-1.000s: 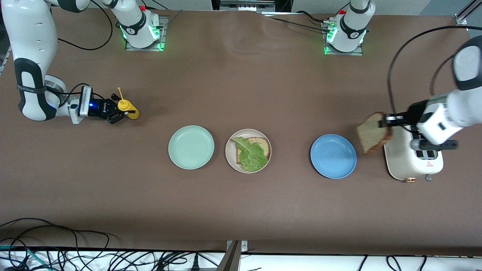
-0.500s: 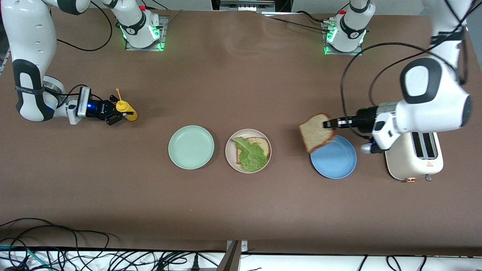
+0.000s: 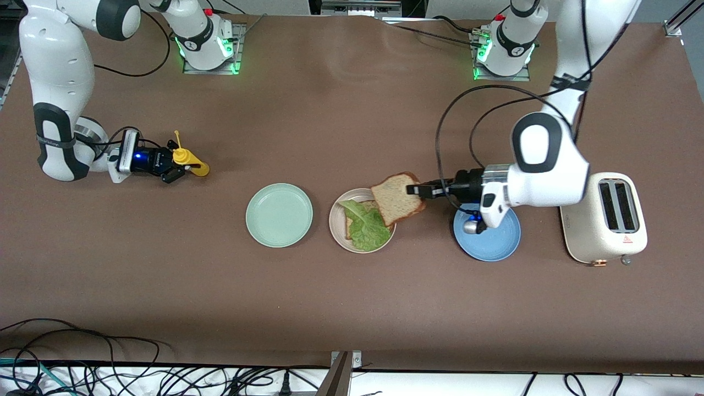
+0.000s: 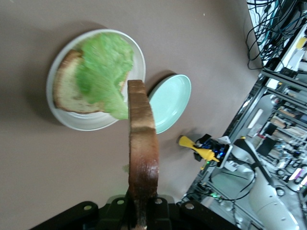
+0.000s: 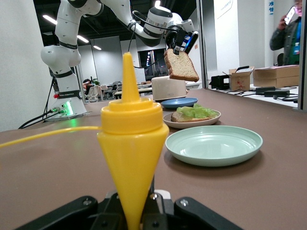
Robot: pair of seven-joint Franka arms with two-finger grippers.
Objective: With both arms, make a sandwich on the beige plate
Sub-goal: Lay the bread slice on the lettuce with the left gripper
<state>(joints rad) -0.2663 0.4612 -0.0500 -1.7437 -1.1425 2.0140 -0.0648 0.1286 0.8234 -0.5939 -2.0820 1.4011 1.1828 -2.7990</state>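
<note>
Clenched on a yellow squeeze bottle, the right claw sits low at the left of the front view, toward the right arm's end of the counter; that arm looks to be waiting. Moving rightward along the middle row come a mint green plate, then the beige plate, which carries a bread slice with a lettuce leaf on top. Over that plate's edge hangs the top slice, pinched at one crust edge by the left claw and tilted. Farther right lie a blue plate and a toaster. Bread like this is likely light, soft and crumbly, so the edge grip should stay gentle; the lettuce looks limp and may shift when the slice lands.
</note>
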